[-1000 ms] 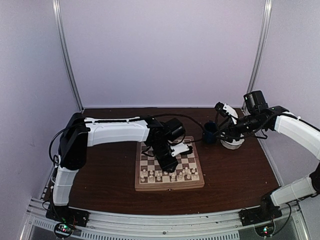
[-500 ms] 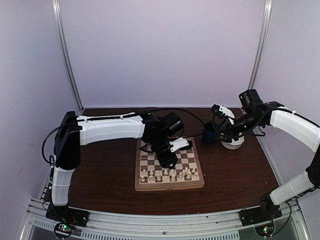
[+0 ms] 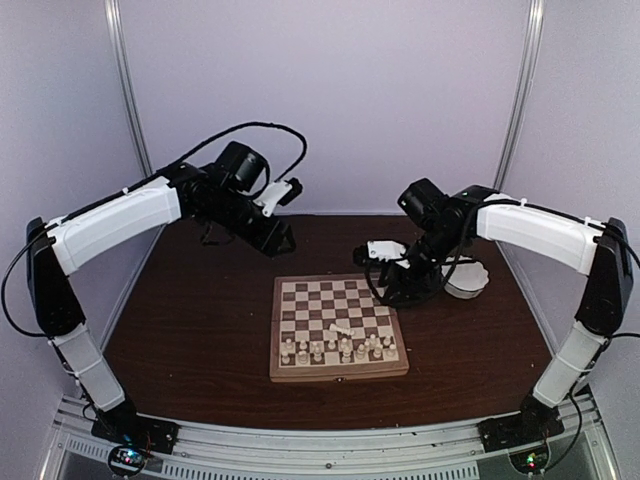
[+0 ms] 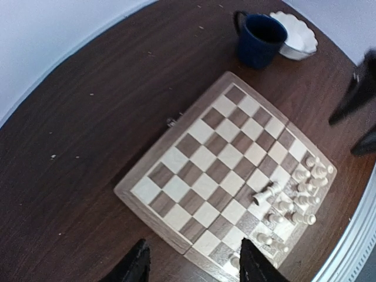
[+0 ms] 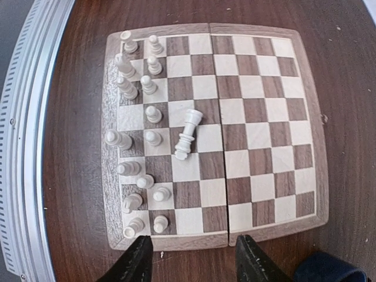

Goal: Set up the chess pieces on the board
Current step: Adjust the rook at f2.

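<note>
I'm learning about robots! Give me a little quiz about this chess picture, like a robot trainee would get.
1. True or false: all the chess pieces on the board stand upright.
2. What stands next to the white bowl? A) a blue mug B) a red bottle C) a green box
3. What do the left end effector and the right end effector hold?
Key: 1. False: one fallen piece lies on its side. 2. A. 3. Nothing; both are open and empty.

chess pieces (image 5: 153, 138): 16 | board (image 5: 258, 111): 1 | mug (image 4: 259, 40): 1 | bowl (image 4: 301, 36): 1
</note>
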`<control>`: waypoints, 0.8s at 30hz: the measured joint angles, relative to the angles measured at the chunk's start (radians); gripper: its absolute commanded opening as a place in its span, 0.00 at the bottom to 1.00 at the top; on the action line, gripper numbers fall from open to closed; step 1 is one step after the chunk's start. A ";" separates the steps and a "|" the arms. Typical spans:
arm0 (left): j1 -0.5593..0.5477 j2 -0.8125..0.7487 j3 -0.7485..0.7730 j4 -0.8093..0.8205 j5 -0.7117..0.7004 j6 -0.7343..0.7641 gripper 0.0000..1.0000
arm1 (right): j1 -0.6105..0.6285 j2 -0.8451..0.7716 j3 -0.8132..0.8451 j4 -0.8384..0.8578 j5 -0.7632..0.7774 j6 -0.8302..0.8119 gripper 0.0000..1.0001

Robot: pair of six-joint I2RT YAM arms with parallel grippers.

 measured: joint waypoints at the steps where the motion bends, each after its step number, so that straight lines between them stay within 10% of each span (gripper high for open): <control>1: 0.028 -0.010 0.000 0.011 0.005 -0.013 0.52 | 0.023 0.026 0.021 -0.020 0.012 -0.018 0.52; 24: 0.207 -0.180 -0.259 0.227 0.153 -0.127 0.52 | 0.259 0.279 0.151 -0.171 0.280 -0.189 0.51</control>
